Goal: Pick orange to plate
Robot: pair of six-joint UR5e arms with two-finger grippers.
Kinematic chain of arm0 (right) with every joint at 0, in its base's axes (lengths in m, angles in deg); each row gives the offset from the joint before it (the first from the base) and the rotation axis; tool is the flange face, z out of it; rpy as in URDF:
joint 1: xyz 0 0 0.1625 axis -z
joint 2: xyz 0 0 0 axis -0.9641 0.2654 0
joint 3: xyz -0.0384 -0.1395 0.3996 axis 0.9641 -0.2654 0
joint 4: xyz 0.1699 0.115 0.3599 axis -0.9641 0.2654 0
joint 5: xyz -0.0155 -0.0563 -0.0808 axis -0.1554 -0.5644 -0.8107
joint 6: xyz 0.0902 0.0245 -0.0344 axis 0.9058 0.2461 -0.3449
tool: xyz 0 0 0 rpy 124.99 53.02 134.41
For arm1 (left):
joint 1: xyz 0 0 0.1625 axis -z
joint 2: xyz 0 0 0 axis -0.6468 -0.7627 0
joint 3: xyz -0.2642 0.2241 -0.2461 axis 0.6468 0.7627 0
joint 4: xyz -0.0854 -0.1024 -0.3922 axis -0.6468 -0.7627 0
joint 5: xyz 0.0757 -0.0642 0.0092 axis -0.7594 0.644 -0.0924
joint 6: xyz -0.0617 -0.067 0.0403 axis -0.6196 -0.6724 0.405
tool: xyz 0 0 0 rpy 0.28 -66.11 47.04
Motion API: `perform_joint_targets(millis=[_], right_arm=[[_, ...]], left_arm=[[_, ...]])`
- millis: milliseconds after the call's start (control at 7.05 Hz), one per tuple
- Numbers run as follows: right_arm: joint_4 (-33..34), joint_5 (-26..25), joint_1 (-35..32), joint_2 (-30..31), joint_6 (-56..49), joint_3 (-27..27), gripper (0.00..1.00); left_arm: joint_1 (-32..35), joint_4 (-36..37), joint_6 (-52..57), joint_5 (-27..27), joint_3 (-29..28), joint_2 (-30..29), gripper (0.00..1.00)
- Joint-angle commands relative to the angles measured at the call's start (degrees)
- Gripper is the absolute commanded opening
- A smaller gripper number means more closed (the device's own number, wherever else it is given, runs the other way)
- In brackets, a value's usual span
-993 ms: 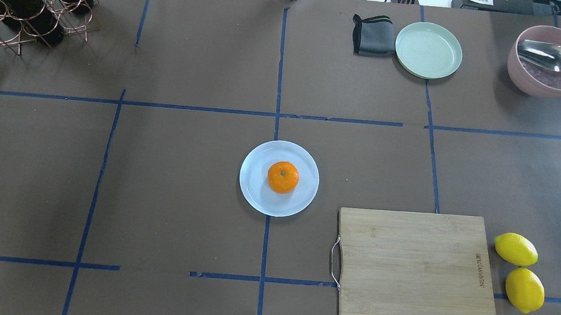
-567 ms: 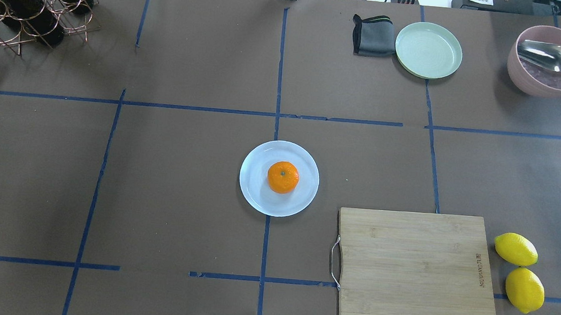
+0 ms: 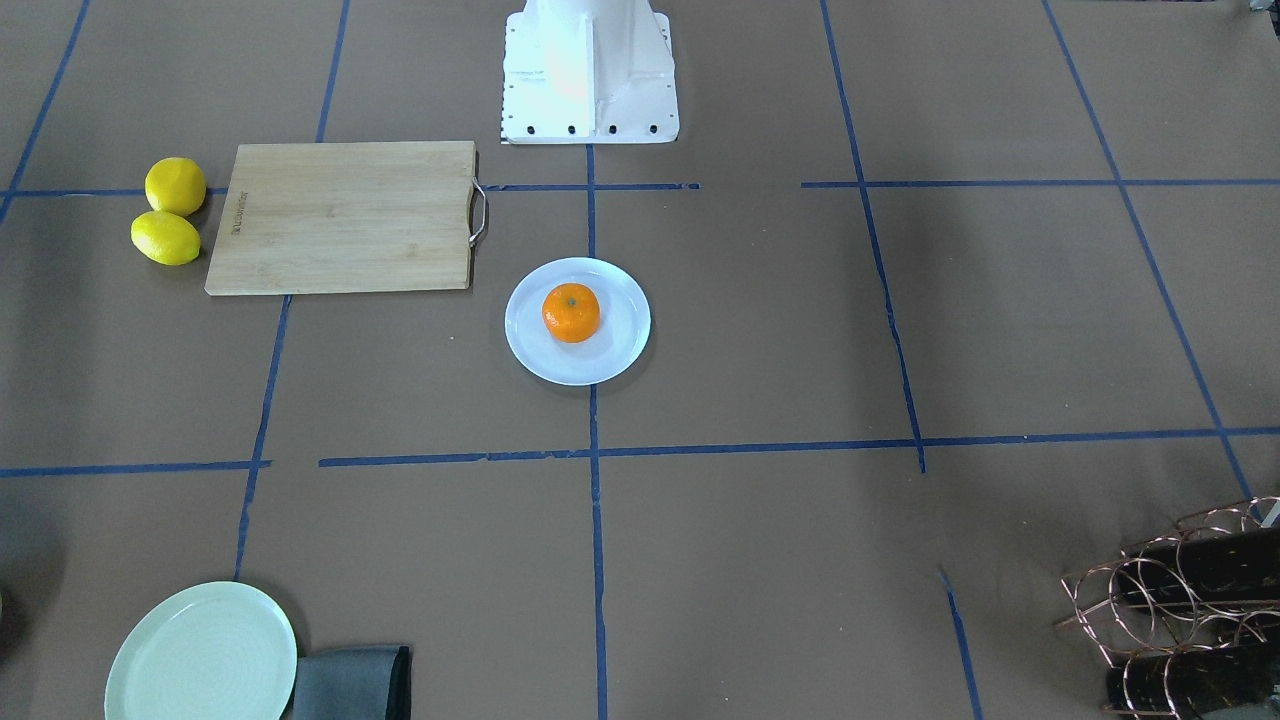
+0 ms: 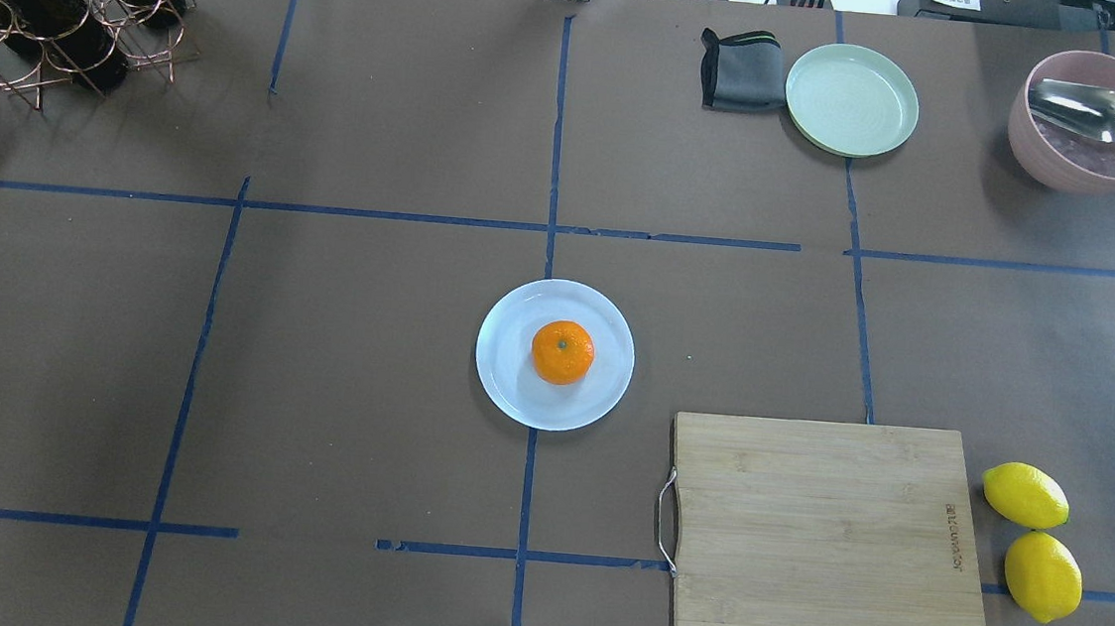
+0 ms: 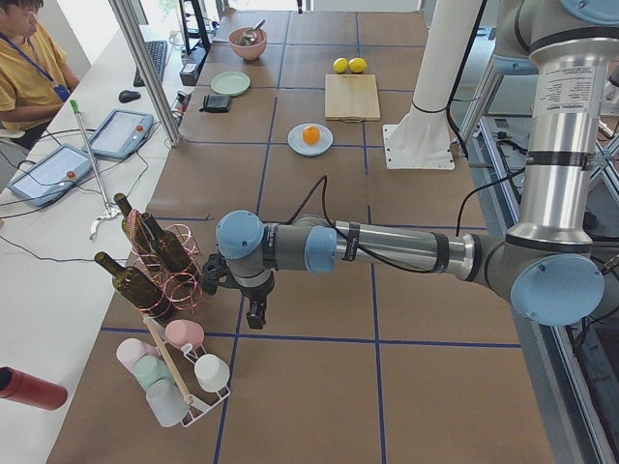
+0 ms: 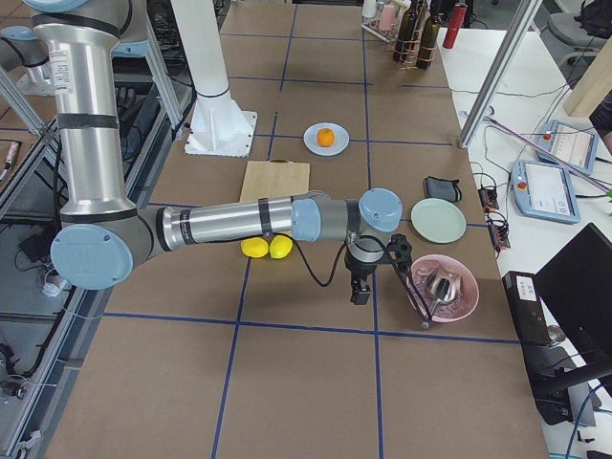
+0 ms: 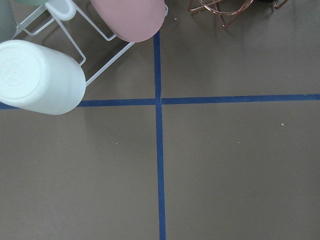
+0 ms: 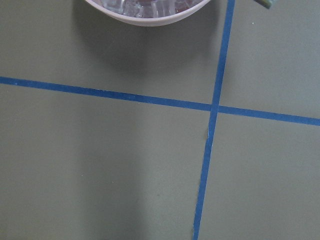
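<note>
The left hand [image 5: 255, 317] and right hand [image 6: 359, 293] only show in the side views, too small to read the jaws. The wine rack [image 4: 39, 9] runs off the overhead's left edge. The pink bowl [image 8: 145, 15] is cropped at the right wrist view's top, contents maybe ice.

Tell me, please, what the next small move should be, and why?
Probably none: I would end the run with both arms parked. The orange sits near the middle of the plate, stem dimple up, nothing touching it. The left gripper hangs by the bottle rack at one table end, the right gripper by the pink bowl at the other.
</note>
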Motion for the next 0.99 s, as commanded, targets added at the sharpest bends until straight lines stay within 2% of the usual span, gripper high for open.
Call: perform_joint_targets(millis=[0,851], right_arm=[[0.0,0.1,0.0,0.0,0.1,0.1,1.00],[-1.4,0.8,0.0,0.2,0.2,-0.5,1.00]], left_arm=[[0.0,0.0,0.0,0.0,0.0,-0.1,1.00],[-0.2,0.2,-0.1,0.4,-0.7,-0.8,1.00]])
